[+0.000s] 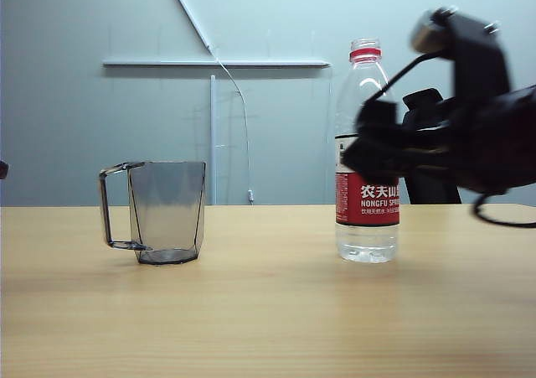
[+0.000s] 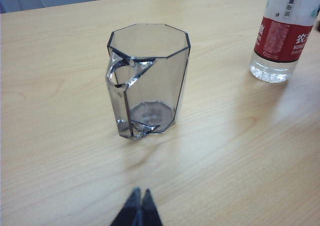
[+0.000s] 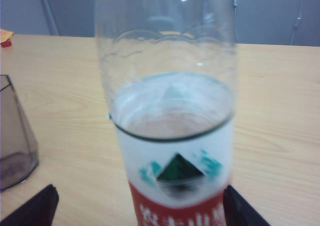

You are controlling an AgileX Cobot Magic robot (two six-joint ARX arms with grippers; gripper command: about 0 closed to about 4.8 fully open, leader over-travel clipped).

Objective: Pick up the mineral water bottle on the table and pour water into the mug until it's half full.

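**Right jaws spread around upright bottle, no grip yet**

Nearest the lens in the right wrist view sat two dark fingertips [image 3: 35, 208], spread wide, one each side of the mineral water bottle [image 3: 172, 151]. Bottle stood between them, long axis vertical, label facing the camera; neither pad looked to touch it, so not yet gripped, nothing held. Right gripper [image 1: 378, 147] came in level from the right at label height in the exterior view, partly covering the bottle [image 1: 366, 206]. Closing straight in should catch it mid-body, by my read.

Water [image 1: 366, 244] showed clear at the base below the label; its upper level sat just above the label in the wrist view.

Left gripper [image 2: 137, 211] hung low over the table [image 1: 268, 311], tips pressed together, empty, aimed at the mug [image 2: 147, 80] but well short of it. Mug [image 1: 166, 210] stood upright and empty, handle away from the bottle, well apart to the left. Right arm was clearly the nearer one to the bottle. Pick not yet made, pour not begun.
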